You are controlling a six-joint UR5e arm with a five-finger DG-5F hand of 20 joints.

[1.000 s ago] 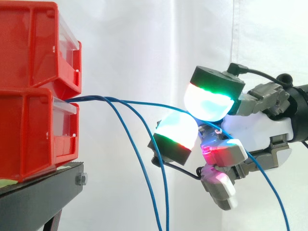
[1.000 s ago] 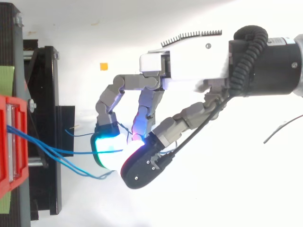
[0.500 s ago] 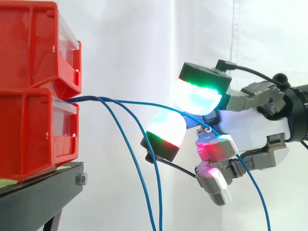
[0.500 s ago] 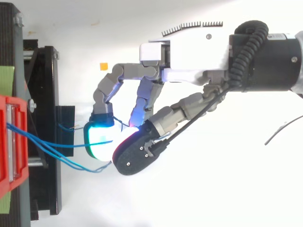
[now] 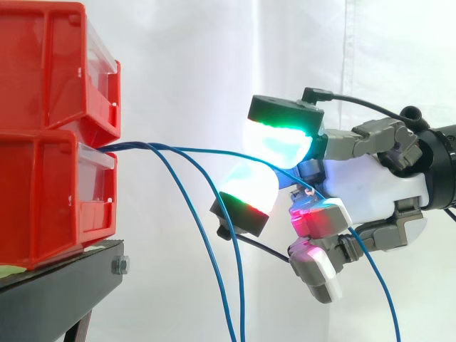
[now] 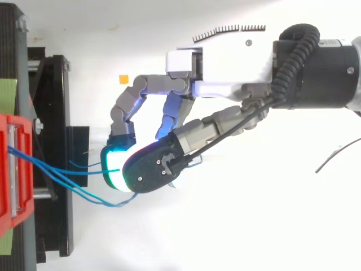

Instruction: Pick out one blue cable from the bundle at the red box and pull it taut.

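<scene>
Several blue cables [image 5: 192, 151] come out of the lower red bin [image 5: 50, 192] as a bundle. Two of them droop down in loops [image 5: 214, 256]. A third runs nearly level to my hand [image 5: 370, 192] and passes between the green-white thumb pad [image 5: 278, 139] and a white finger pad [image 5: 246, 196], which meet on it. Behind the hand it falls away to the lower right [image 5: 381, 292]. From above, the thumb [image 6: 152, 169] lies over the finger pad, and the blue cables [image 6: 62, 169] lead left to the red bin [image 6: 8, 169]. The other fingers, glowing red, are curled below.
A second red bin [image 5: 43, 64] is stacked on the lower one, both on a black stand [image 5: 64, 285] at the left. A white curtain hangs behind. A small orange square [image 6: 123, 79] and a thin dark wire [image 6: 333, 155] lie on the white floor.
My hand has moved left toward the bins. The thumb pad has swung forward over the finger pad and closed the gap around the level cable.
</scene>
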